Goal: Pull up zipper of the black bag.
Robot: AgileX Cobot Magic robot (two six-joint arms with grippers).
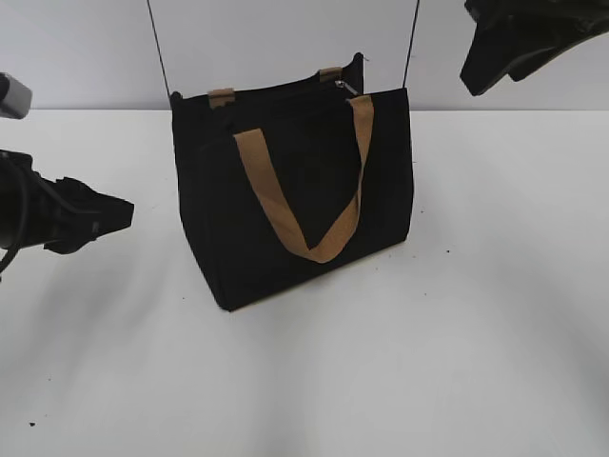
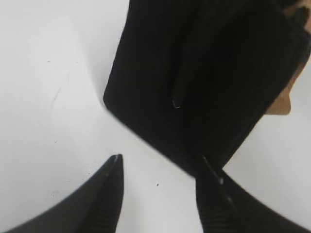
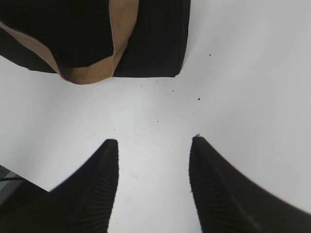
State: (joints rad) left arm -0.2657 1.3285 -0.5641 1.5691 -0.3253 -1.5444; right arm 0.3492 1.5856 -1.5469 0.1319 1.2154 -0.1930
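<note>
The black bag (image 1: 295, 195) stands upright at the middle of the white table, a tan handle (image 1: 304, 190) hanging down its front. The zipper (image 1: 276, 93) runs along its top edge, with a small silver pull (image 1: 344, 89) near the right end. My left gripper (image 1: 114, 214) is open and empty, low at the left, apart from the bag. In the left wrist view the jaws (image 2: 160, 162) point at the bag's end panel (image 2: 194, 77). My right gripper (image 1: 485, 62) is raised at the upper right, open and empty (image 3: 154, 143), above the table beside the bag's corner (image 3: 155, 39).
The white table (image 1: 457, 333) spreads in front and to both sides of the bag. Two thin dark rods (image 1: 160, 48) rise behind the bag. A pale wall stands at the back.
</note>
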